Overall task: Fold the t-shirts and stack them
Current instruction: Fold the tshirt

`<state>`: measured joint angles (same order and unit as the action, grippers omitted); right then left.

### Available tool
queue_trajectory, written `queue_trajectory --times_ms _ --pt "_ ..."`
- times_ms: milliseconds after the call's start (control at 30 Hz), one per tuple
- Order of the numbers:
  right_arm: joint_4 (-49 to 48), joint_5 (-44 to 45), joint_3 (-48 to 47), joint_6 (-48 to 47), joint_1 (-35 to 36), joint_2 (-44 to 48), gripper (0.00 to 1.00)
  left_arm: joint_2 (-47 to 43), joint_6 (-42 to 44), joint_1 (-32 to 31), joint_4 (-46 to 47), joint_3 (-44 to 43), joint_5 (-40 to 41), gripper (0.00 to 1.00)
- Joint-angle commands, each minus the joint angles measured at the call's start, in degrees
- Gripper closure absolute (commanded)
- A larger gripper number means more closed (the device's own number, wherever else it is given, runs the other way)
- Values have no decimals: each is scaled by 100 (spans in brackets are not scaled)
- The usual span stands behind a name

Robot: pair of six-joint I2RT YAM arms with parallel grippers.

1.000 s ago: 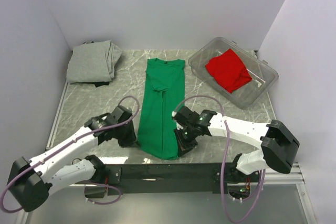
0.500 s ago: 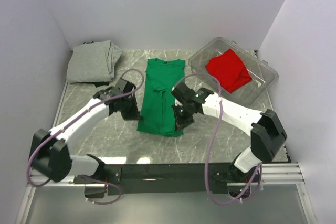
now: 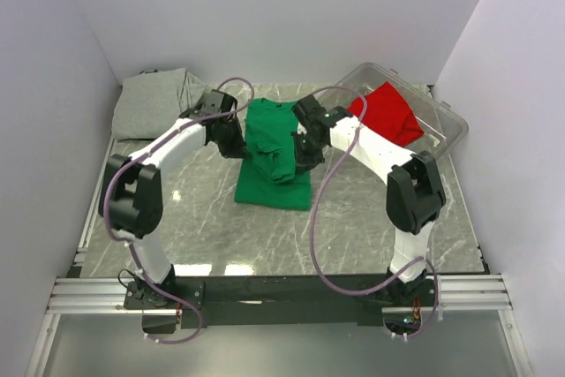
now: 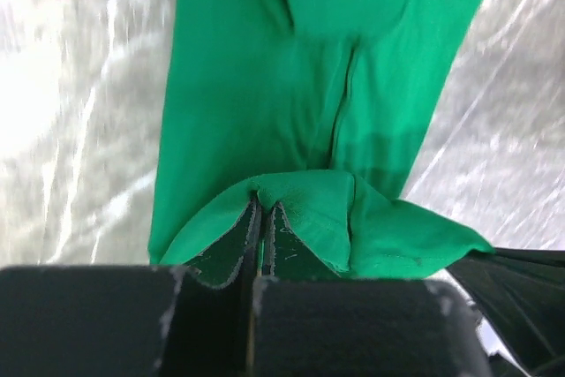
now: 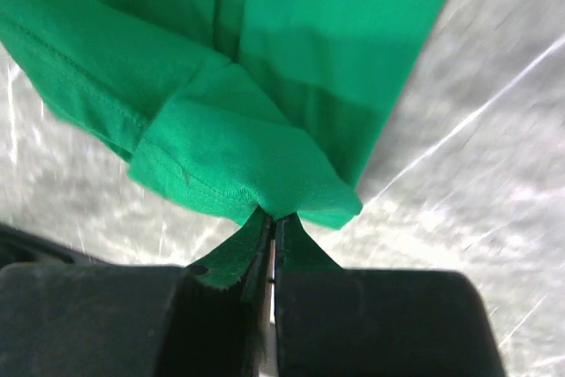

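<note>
The left gripper [image 4: 260, 218] is pressing its two fingers together on a corner of the green t-shirt [image 4: 309, 86], and the hemmed cloth is bunching up in a small peak right at the closed tips. The right gripper [image 5: 272, 218] is doing the same on the other side, its fingers squeezing a stitched corner that is fanning out from the pinch. In the top view both arms are reaching far out over the table [image 3: 371, 227], the left gripper [image 3: 237, 146] sitting at the left edge of the green t-shirt [image 3: 274, 178] and the right gripper [image 3: 303, 152] at its right edge, the two level with each other. The shirt is lying in the middle of the table as a narrow strip, with its collar end toward the back wall. Its near part is doubling over the rest, so a rounded fold is forming the near edge while the pinched corners are hanging over the layer below. Behind the left arm, the grey t-shirt [image 3: 154, 108] is resting in a flat, folded pile in the far left corner. Behind the right arm, the red t-shirt [image 3: 388, 116] is lying crumpled inside the clear plastic bin [image 3: 446, 134] at the far right.
</note>
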<state>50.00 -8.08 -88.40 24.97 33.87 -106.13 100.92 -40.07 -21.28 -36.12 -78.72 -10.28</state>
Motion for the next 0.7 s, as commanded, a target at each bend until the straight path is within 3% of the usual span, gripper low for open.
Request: queue_trajectory --times_ms 0,233,667 --pt "150 70 -625 -229 -266 -364 100 391 202 132 79 -653 -114 100" --pt "528 -45 -1740 -493 -635 -1392 100 1025 79 449 114 -1040 -263 100" --pt "739 -264 -2577 -651 -1066 -2289 100 1852 44 634 448 -1673 -747 98"
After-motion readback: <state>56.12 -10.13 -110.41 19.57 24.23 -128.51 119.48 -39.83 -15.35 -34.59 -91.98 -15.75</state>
